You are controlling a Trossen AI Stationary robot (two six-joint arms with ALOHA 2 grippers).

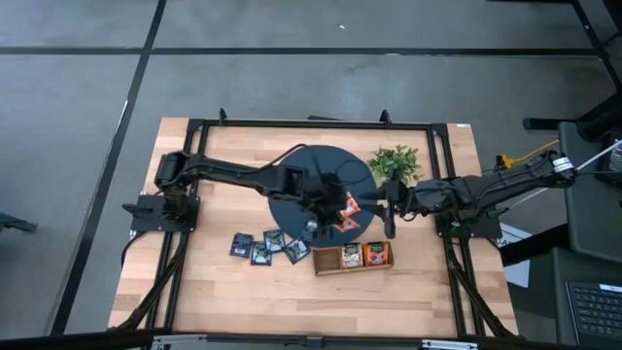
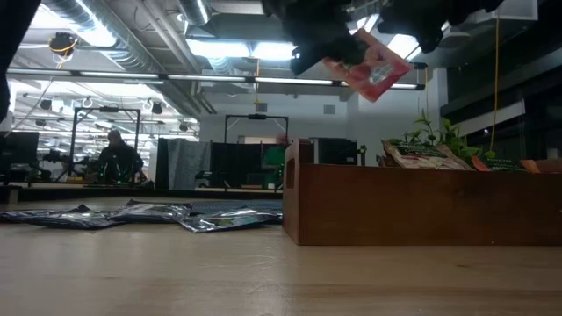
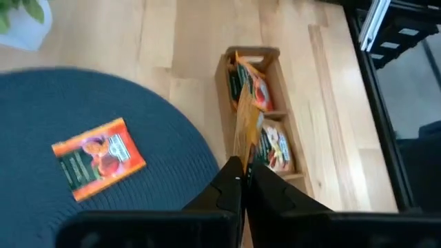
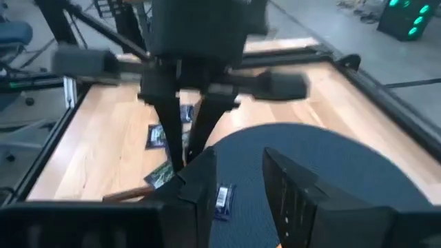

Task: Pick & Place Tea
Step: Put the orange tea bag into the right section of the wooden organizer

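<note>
1. Left wrist view showed the left gripper [image 3: 241, 180] with its fingers pinched tight on the bottom edge of an orange-red sachet [image 3: 242, 120], held on edge so that its long axis ran away from the fingers toward the tray [image 3: 222, 83].
2. The tray lay just past the held sachet, lengthwise along the same line, with sachets already standing in its compartments; a pass to the right gripper looked like the next move.
3. High view put that gripper [image 1: 335, 209] over the near rim of the dark mat [image 1: 292, 165], the tray [image 1: 352, 257] lying just beyond it toward the table's front edge.
4. The left arm reached across the mat from the table's left side, stretched nearly straight, and was plainly the nearer arm.
5. Low view showed the sachet [image 2: 369, 66] hanging tilted, well above the tray wall [image 2: 421, 206].
6. A second orange-red sachet [image 3: 98, 158] lay flat on the mat, and dark sachets [image 1: 264, 245] sat left of the tray.
7. The right gripper [image 4: 238, 189] was moving toward the held sachet, its fingers apart and holding nothing.
</note>
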